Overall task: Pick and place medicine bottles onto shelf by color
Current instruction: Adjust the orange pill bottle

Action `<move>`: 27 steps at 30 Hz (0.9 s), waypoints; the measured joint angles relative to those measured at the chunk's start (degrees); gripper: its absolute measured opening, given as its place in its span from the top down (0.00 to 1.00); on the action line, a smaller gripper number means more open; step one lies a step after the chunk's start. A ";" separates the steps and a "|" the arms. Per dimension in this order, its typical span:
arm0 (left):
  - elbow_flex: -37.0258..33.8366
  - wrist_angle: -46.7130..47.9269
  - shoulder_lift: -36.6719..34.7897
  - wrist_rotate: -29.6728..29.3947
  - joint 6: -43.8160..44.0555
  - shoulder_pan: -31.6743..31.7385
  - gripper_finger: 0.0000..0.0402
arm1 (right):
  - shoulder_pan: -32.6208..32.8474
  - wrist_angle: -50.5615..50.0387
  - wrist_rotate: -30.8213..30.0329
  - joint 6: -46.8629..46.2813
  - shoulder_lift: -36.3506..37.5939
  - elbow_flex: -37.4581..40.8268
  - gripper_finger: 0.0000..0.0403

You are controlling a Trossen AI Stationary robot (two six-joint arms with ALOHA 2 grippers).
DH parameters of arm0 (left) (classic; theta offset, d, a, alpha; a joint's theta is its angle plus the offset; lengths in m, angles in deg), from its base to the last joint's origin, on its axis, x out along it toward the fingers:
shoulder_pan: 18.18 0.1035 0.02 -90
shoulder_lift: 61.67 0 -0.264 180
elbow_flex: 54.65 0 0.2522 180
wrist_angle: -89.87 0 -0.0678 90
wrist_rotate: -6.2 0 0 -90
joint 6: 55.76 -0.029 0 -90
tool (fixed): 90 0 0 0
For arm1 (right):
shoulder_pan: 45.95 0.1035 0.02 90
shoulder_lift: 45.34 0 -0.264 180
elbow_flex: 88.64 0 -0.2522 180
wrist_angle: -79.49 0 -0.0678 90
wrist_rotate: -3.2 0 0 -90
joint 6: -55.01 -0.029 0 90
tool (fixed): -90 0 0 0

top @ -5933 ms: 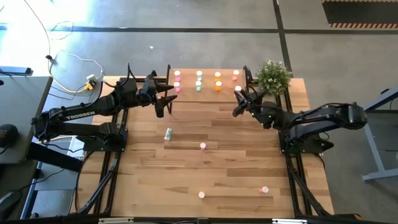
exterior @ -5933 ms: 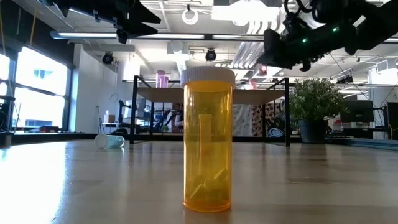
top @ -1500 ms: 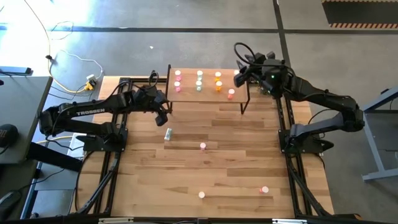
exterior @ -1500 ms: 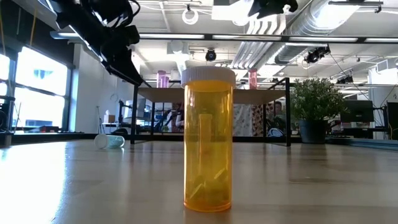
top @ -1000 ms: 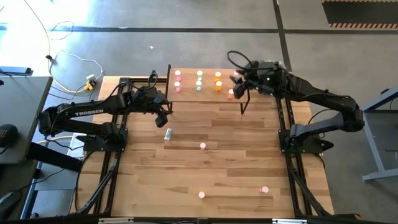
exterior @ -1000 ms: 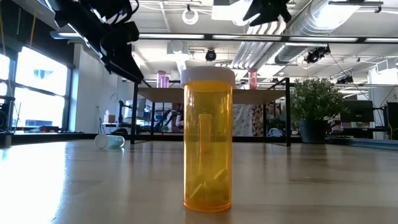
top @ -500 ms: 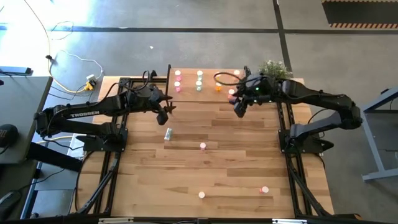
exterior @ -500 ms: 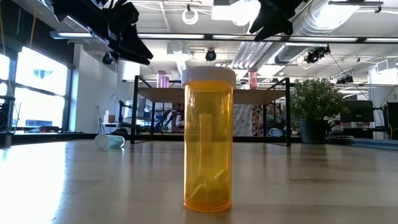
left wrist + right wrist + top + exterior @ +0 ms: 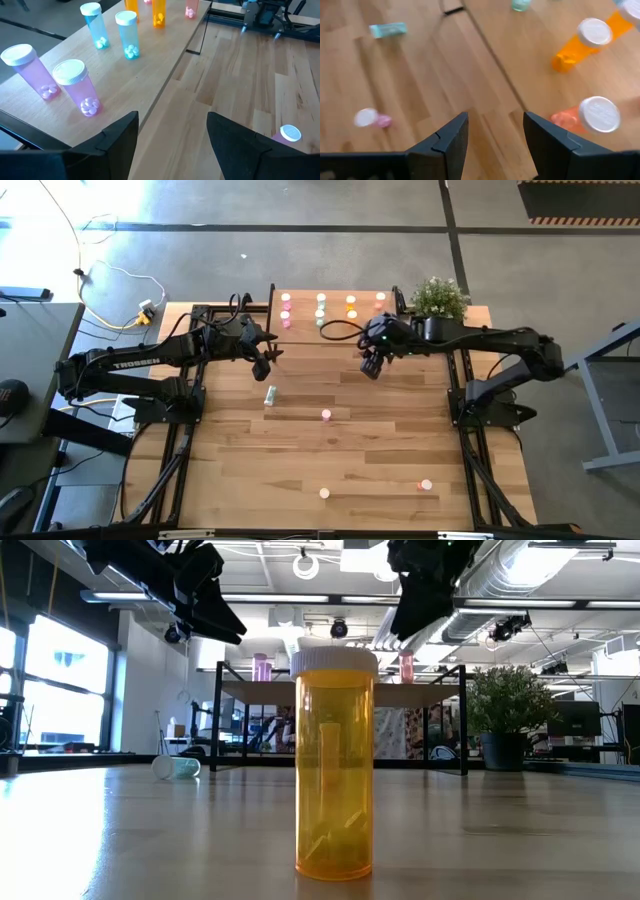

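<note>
**Both grippers empty in front of the shelf**

Broad bare planks across the middle and lower table, with only four stray bottles on them. Shelf at top centre, its front edge just above both grippers. Left gripper left of centre, jaws wide, nothing between. Right gripper right of centre, jaws wide too, empty. Since half a second ago: right gripper shifted left and lower, away from the shelf's right end; left one unmoved. Medicine bottles white-capped, sorted in colour columns on the shelf: pink, pale blue-green, orange, red-pink. On the table: pale green bottle lying flat, pink bottle just below and right of it, orange bottle upright at bottom centre, red-pink bottle lower right.
</note>
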 joint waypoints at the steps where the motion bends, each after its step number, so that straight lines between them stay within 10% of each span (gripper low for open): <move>1: 0.00 0.01 0.00 0.00 0.00 0.00 0.44 | -0.20 -0.01 -0.46 -0.25 -0.46 0.00 0.55; 27: 0.00 0.15 0.04 -0.92 1.05 -0.02 0.44 | -7.18 -0.50 -1.63 -1.53 -4.16 0.00 0.55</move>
